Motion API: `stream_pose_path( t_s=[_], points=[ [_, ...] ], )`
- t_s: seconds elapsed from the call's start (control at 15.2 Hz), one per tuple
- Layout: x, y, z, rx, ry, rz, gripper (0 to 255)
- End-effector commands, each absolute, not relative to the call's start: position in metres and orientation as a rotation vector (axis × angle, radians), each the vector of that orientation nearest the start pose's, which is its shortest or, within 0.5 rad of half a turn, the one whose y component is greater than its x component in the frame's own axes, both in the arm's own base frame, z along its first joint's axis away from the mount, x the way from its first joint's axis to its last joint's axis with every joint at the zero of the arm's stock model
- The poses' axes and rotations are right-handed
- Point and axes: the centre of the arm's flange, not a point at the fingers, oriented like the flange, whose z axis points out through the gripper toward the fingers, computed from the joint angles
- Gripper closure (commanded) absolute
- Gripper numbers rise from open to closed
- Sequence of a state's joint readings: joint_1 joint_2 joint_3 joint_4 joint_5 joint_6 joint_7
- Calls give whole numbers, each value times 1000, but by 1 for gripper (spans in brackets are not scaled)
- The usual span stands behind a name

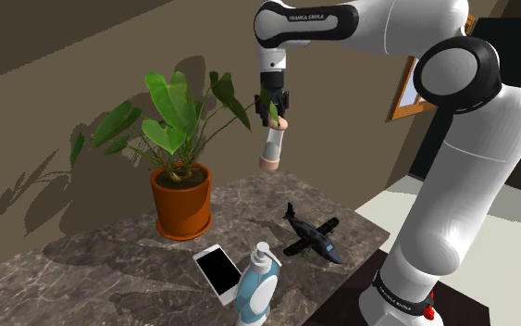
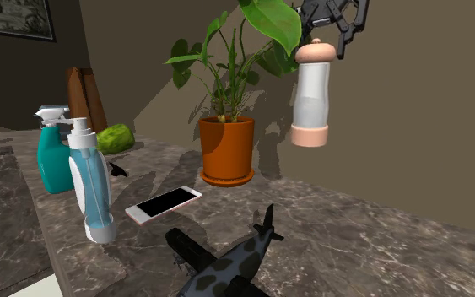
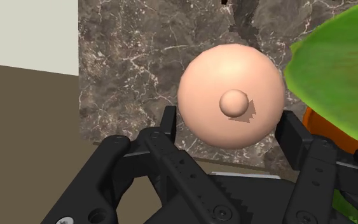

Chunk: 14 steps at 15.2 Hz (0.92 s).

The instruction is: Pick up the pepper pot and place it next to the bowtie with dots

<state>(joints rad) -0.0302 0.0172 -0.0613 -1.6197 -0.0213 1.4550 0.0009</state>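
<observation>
High above the counter, the gripper clasps the pepper pot, plant leaves close beside, toy plane below.

- The pepper pot is a tall, slim cylinder with a pale grey-white body and a peach-coloured cap and foot.
- In the wrist view its cap is a smooth dome with a small round knob in the middle.
- It hangs upright, clasped at the cap by the gripper.
- It is in the air, higher than the potted plant's orange pot, level with its leaves and just beside them, on the second exterior view's right.
- The bowtie is a small dark shape lying flat, well apart from the potted plant on the second exterior view's left; its dots are too small to tell.
</observation>
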Motion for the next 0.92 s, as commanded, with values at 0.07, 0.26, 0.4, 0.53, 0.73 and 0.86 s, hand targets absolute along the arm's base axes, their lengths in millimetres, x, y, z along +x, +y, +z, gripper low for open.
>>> stream_pose_path(
  t_s=[0.07,0.26,0.4,0.53,0.73,0.86],
  points=[
    [541,-51,599,-3139,146,288,255],
    [541,-51,615,-3139,146,288,255],
    [541,-51,626,-3139,146,288,255],
    [541,-51,636,-3139,146,288,255],
    [541,-51,652,-3139,146,288,255],
    [536,-39,655,-3139,146,288,255]
  ],
)
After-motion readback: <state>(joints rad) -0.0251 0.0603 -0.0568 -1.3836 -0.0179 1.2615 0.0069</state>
